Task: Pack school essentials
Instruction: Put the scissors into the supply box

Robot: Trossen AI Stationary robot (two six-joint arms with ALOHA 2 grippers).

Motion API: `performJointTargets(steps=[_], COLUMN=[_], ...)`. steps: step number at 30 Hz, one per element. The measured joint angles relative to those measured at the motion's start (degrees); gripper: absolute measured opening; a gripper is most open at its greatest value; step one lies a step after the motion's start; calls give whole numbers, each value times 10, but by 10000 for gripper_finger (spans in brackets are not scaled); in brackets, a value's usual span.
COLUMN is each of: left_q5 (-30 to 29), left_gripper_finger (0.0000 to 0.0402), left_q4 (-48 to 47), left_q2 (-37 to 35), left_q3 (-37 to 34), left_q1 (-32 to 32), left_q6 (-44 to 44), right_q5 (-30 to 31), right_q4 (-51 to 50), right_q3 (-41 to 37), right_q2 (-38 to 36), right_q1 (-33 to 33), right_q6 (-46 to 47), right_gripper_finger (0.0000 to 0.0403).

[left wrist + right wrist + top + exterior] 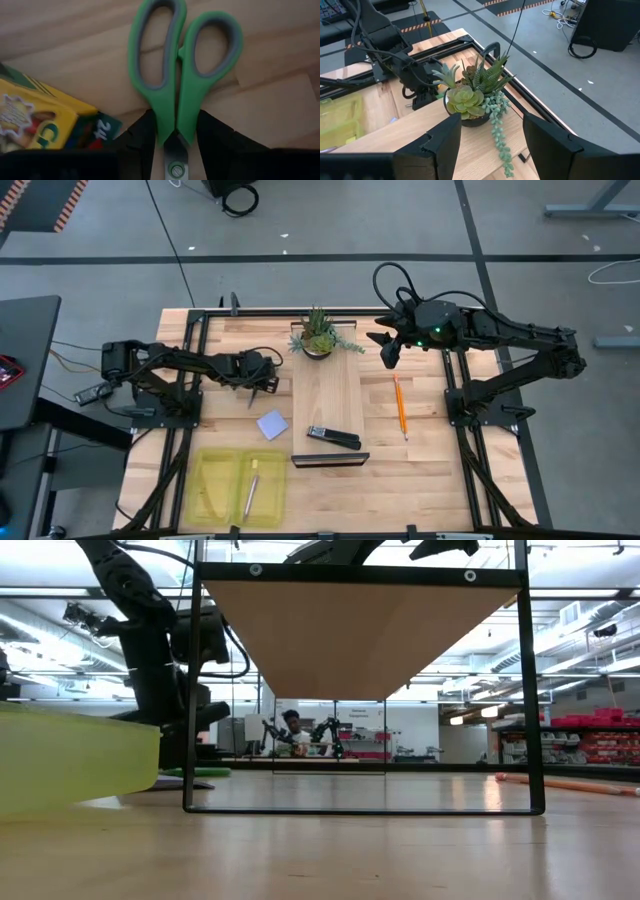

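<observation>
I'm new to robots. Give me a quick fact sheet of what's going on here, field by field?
left gripper: closed around the green-handled scissors, beside the yellow-and-green crayon box
right gripper: open, raised near the small potted plant
yellow plastic tray: holds a thin pen
still on table: orange pencil, pale blue note pad; on the raised shelf: black stapler

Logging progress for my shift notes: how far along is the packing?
Done: one pen lies in the yellow tray. In hand: the left gripper is closed on the scissors. Left: crayon box, note pad, pencil. The right gripper waits open beside the plant.
</observation>
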Motion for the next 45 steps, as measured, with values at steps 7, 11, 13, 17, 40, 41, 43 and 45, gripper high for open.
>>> performJointTargets(steps=[7, 11, 13, 17, 40, 41, 43, 45], left_q5=[11, 11, 13, 18, -19, -17, -8, 9], left_gripper_finger=[123, 123, 123, 123, 123, 123, 123, 123], left_q4=[-22, -41, -57, -81, -159, -155, -159, -159], left_q2=[0, -1, -1, -2, -154, -159, -167, -173], left_q3=[22, 34, 41, 57, 79, 79, 79, 79], left_q1=[5, 5, 5, -2, -164, -177, -205, -235], left_q6=[7, 10, 10, 11, -166, -180, -206, -241], right_q5=[0, 0, 0, 0, 2, 3, 3, 3], right_q4=[-1, -2, -2, -2, 0, 0, -1, -2], right_q3=[0, 0, 0, 0, 0, 0, 0, 0], right_q2=[0, 0, 0, 0, 0, 0, 0, 0], right_q1=[0, 0, 0, 0, 0, 0, 0, -2], right_q6=[-6, -6, -6, -6, 1, -2, -7, -8], right_gripper_finger=[220, 220, 220, 220, 220, 220, 220, 220])
